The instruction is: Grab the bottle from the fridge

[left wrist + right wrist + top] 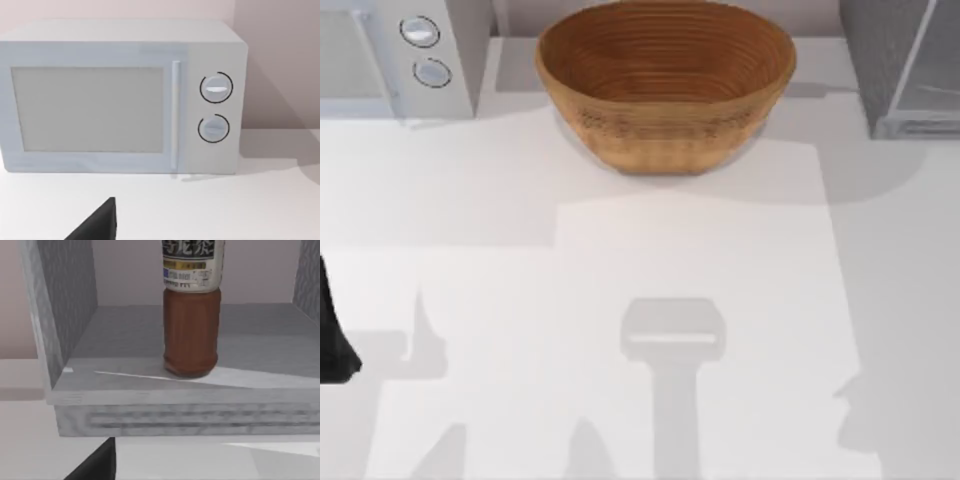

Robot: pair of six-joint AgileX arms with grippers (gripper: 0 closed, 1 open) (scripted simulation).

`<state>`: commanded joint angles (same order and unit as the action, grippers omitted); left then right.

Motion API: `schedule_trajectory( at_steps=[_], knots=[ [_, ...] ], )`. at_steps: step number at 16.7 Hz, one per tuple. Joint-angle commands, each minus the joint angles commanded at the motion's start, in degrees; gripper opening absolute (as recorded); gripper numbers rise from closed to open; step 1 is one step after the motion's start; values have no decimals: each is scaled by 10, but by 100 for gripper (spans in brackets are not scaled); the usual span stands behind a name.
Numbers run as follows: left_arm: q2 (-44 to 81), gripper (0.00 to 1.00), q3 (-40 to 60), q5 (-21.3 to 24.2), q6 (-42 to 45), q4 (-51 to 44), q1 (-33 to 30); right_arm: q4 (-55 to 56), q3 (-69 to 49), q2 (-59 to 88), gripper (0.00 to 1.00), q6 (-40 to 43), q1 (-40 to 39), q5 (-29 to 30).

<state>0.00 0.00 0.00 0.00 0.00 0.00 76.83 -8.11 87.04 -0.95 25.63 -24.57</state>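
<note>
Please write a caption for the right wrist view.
Bottle standing upright on the floor of the open fridge.

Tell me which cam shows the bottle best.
Right wrist view: the bottle stands upright on the floor of the open fridge, brown body and printed label facing the camera, its cap cut off by the frame edge. Top view catches the fridge at the table's right rear corner. Left wrist view faces the white microwave.

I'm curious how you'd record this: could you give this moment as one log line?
stage: approach | bottle: upright inside open fridge | right hand: facing bottle, not gripping | left arm: parked, left edge
</note>
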Motion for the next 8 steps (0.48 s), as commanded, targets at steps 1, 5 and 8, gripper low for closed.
schedule_trajectory(
  at_steps=[1,5,8],
  knots=[
    [0,100,0,0,0,0,0,35,-5,36,100,0,11,-11],
    [0,100,0,0,0,0,0,138,-21,136,100,-1,43,-43],
    [0,100,0,0,0,0,0,159,-24,157,100,-1,49,-49]
  ],
)
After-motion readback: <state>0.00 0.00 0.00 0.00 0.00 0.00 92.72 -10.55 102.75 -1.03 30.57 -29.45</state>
